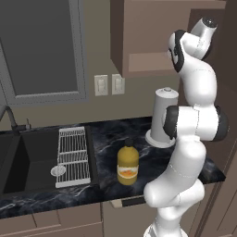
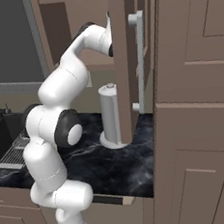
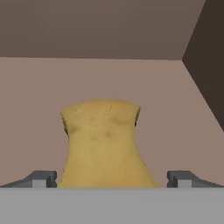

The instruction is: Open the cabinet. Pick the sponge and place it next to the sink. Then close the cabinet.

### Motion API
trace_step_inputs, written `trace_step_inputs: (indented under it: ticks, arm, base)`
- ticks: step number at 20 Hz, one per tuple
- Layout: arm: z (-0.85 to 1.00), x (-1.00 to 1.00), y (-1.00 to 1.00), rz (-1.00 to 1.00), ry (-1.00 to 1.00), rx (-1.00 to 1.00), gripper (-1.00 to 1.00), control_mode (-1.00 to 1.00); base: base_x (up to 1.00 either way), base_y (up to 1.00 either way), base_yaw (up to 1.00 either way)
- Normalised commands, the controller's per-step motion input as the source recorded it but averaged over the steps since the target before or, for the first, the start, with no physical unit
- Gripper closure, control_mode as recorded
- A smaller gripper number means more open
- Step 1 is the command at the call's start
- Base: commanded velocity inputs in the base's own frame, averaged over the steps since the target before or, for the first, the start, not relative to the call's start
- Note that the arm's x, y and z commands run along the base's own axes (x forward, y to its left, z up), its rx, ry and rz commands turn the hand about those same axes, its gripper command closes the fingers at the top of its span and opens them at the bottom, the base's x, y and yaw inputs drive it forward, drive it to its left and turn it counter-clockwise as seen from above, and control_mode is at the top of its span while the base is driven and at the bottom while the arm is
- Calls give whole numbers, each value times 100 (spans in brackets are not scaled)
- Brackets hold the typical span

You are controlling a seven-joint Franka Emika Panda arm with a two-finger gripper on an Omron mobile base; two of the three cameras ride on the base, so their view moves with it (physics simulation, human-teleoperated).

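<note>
The brown wall cabinet (image 1: 152, 37) stands open, its door (image 2: 122, 59) swung out edge-on with the silver bar handle (image 2: 139, 58) facing right. My arm reaches up into the cabinet. In the hand view the yellow-tan sponge (image 3: 103, 140) stands on the cabinet shelf directly ahead, between my fingertips (image 3: 41, 178). My gripper (image 3: 111, 178) is open, with one fingertip on each side of the sponge's lower end. The black sink (image 1: 28, 157) with its white wire rack (image 1: 74, 155) and dark faucet (image 1: 9, 115) lies at the counter's left.
A yellow-orange bottle (image 1: 127, 165) with a dark cap stands on the black marble counter (image 1: 106, 134) right of the sink. A grey paper-towel roll (image 1: 164, 115) stands under the cabinet. Two wall outlets (image 1: 109, 84) sit behind. Tall brown cabinets (image 2: 195, 101) close the right side.
</note>
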Motion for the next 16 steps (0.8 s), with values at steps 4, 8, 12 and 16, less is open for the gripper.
trace_step_inputs:
  ticks: [4, 8, 12, 16]
  arm:
    - [-25, 21, 0, 2, 0, 0, -100, -100]
    - [-8, 22, 1, 1, 0, 0, -100, -100]
    - [0, 25, 2, 0, 0, 0, -100, -100]
    - [-1, 4, 11, 0, 0, 0, -100, -100]
  base:
    - [0, 0, 0]
    - [0, 0, 0]
    - [0, 0, 0]
    - [0, 0, 0]
